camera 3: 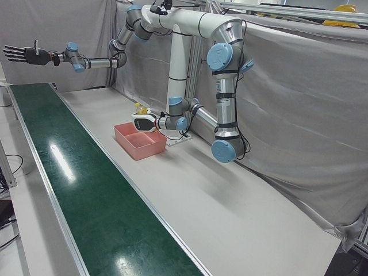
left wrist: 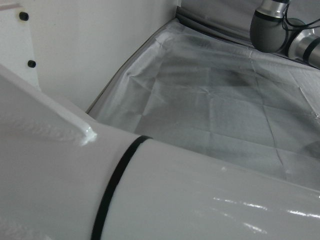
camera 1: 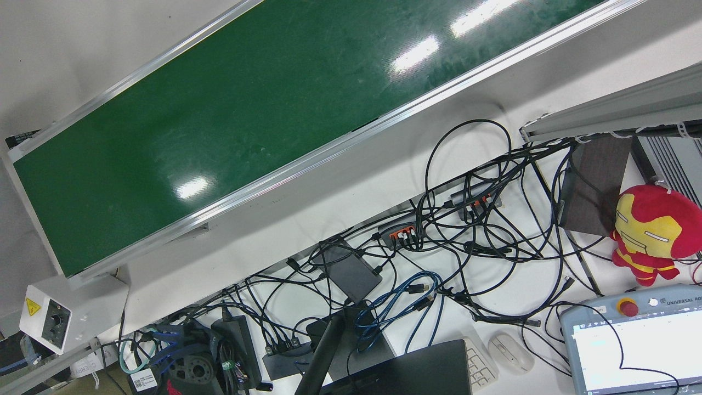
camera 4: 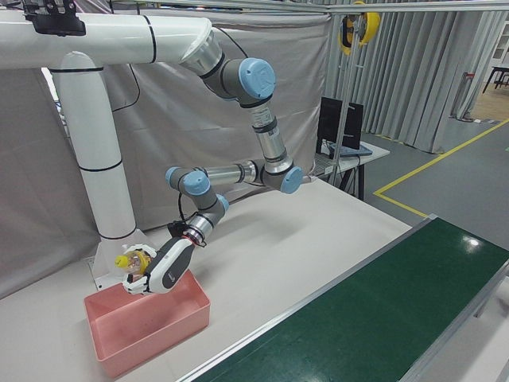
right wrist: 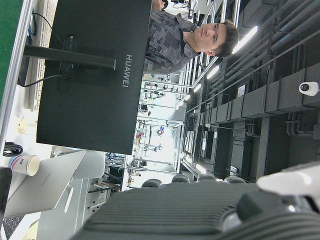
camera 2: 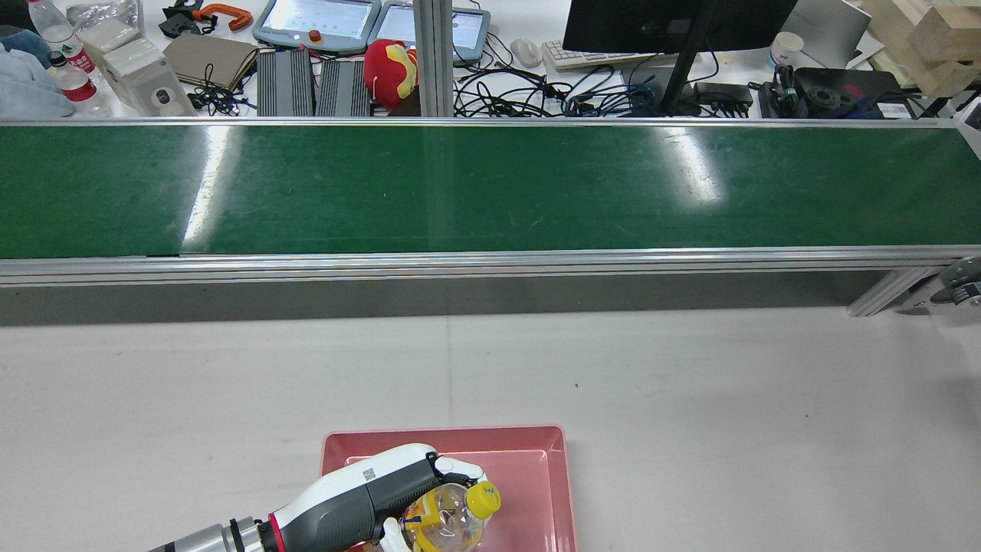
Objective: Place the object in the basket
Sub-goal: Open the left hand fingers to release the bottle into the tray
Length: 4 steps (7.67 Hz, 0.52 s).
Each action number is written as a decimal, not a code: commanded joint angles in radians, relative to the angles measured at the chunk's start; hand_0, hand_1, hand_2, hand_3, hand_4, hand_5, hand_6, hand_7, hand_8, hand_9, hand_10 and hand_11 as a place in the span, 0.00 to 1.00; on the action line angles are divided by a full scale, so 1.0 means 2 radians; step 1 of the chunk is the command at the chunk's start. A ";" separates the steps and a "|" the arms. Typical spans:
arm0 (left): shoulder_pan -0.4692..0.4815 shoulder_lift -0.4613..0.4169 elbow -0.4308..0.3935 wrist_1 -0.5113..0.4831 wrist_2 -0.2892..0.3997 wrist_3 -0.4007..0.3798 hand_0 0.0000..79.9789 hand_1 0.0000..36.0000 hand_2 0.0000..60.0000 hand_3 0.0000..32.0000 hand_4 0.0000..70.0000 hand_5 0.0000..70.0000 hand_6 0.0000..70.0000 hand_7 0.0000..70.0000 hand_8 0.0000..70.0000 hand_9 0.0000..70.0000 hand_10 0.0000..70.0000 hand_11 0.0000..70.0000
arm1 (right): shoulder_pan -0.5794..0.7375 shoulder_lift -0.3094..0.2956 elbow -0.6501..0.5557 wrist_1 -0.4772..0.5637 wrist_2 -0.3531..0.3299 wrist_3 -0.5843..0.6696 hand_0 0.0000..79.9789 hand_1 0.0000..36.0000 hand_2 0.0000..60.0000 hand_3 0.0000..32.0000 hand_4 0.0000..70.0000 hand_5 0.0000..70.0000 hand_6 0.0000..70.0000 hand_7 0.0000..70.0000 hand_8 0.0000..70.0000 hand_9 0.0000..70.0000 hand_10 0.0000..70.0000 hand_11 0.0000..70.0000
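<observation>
A clear plastic bottle (camera 2: 452,517) with a yellow cap and yellow label is held in my left hand (camera 2: 368,494), which is shut on it. The hand holds it just above the near-left part of the pink basket (camera 2: 553,475) on the white table. In the right-front view the left hand (camera 4: 167,267) keeps the bottle (camera 4: 131,260) above the back edge of the basket (camera 4: 151,338). My right hand (camera 3: 23,54) is raised high beyond the far end of the belt, with its fingers spread and empty.
The green conveyor belt (camera 2: 490,188) runs across the table beyond the basket. The white arm column (camera 4: 91,159) stands close behind the basket. A desk with a monitor (camera 2: 674,23), cables and tablets lies beyond the belt.
</observation>
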<state>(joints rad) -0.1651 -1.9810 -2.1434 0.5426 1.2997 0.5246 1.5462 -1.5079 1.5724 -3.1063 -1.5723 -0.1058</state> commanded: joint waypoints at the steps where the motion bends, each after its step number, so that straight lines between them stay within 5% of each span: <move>1: -0.003 -0.001 -0.004 0.028 -0.002 -0.005 0.59 0.09 0.00 0.00 0.23 0.67 0.21 0.35 0.34 0.48 0.39 0.57 | 0.000 0.000 0.000 0.000 0.000 0.000 0.00 0.00 0.00 0.00 0.00 0.00 0.00 0.00 0.00 0.00 0.00 0.00; 2: -0.009 0.000 -0.009 0.047 0.001 -0.005 0.57 0.00 0.00 0.00 0.18 0.62 0.15 0.27 0.27 0.38 0.31 0.45 | 0.000 0.000 0.000 0.000 0.000 0.001 0.00 0.00 0.00 0.00 0.00 0.00 0.00 0.00 0.00 0.00 0.00 0.00; 4: -0.029 0.001 -0.028 0.080 0.001 -0.005 0.40 0.00 0.00 0.00 0.09 0.54 0.06 0.14 0.16 0.23 0.22 0.32 | 0.000 0.000 0.000 0.000 0.000 0.000 0.00 0.00 0.00 0.00 0.00 0.00 0.00 0.00 0.00 0.00 0.00 0.00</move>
<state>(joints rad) -0.1838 -1.9823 -2.1597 0.6322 1.2996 0.5163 1.5462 -1.5079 1.5723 -3.1063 -1.5723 -0.1053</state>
